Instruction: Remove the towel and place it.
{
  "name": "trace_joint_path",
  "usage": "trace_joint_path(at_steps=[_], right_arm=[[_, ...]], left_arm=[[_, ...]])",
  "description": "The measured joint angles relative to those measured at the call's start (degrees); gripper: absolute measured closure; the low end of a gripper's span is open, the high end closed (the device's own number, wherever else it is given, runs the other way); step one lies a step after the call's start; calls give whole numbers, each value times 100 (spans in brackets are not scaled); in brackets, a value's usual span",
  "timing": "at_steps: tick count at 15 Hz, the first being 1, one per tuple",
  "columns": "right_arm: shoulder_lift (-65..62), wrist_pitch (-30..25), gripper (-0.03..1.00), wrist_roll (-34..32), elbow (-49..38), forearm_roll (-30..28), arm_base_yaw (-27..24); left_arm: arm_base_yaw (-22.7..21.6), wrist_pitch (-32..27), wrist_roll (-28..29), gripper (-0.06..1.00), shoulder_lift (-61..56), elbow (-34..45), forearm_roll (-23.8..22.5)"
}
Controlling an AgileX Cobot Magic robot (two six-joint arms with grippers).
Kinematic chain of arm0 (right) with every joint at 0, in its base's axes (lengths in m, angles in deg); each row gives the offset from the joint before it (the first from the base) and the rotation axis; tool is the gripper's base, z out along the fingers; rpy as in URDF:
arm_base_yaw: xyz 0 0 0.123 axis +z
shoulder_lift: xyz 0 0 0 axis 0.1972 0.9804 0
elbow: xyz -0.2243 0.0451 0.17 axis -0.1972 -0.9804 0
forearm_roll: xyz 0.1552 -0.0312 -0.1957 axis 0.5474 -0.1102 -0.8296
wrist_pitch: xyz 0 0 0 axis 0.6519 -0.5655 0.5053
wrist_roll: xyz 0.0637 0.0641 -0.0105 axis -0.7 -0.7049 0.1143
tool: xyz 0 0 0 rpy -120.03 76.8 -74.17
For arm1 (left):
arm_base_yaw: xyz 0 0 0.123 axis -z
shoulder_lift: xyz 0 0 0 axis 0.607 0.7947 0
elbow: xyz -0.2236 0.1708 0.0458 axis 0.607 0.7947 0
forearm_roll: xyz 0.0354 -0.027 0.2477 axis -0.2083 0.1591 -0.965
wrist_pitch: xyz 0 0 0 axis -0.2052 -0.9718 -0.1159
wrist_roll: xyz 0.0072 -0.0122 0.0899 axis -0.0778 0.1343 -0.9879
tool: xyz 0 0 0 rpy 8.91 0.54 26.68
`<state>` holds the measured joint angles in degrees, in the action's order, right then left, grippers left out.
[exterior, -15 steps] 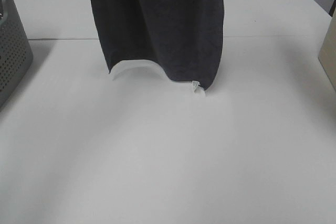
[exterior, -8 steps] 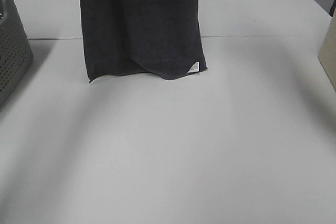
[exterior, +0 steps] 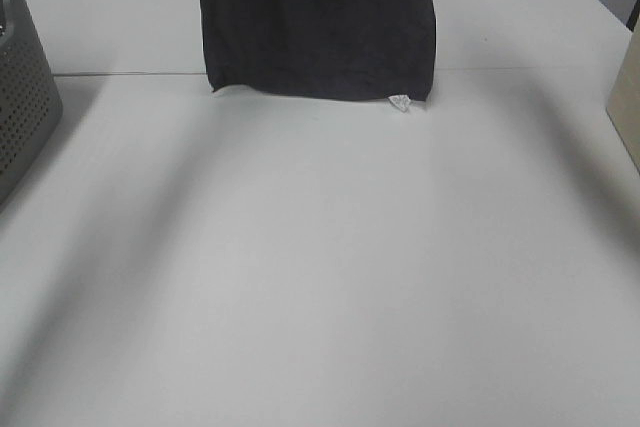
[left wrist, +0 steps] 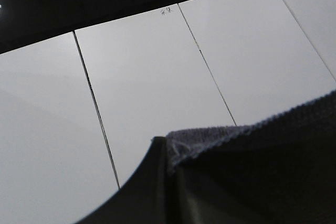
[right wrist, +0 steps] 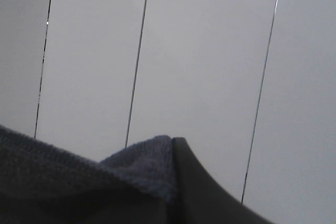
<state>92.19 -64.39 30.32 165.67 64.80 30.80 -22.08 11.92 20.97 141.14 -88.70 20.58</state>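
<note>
The dark charcoal towel [exterior: 318,22] hangs in the air over the far middle of the white table [exterior: 320,267], its lower edge off the surface. A small white tag [exterior: 399,102] dangles at its lower right corner. Both grippers are above the exterior high view and do not show there. In the left wrist view my left gripper [left wrist: 170,156] is shut on a fuzzy top corner of the towel [left wrist: 252,145]. In the right wrist view my right gripper [right wrist: 170,161] is shut on the other top corner of the towel [right wrist: 79,177]. Both wrist cameras look at a panelled wall.
A grey perforated basket [exterior: 22,97] stands at the table's left edge. A beige box [exterior: 626,97] sits at the right edge. A seam [exterior: 120,74] crosses the table behind the towel's lower edge.
The towel has moved farther back and to the right; its lower edge, which reached near the table's middle a second ago, now hangs nearer the table seam.
</note>
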Motion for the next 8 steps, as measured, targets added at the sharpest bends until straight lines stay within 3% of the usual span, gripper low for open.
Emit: trace_joint_path(at_steps=[3,5,7,8], right_arm=[[6,-355,96,-6,34,0,0],[6,-1094,96,-52,40,97,0],[0,-2366,96,-57,40,413,0],[-40,-3083,96,-63,40,561,0]], left_arm=[[-11,-533,166,94,40,-143,-212],[23,-1381,172,94,40,-143,-229],[138,-3123,120,94,-6,-143,-246],[189,-4337,57,94,-86,-143,-201]])
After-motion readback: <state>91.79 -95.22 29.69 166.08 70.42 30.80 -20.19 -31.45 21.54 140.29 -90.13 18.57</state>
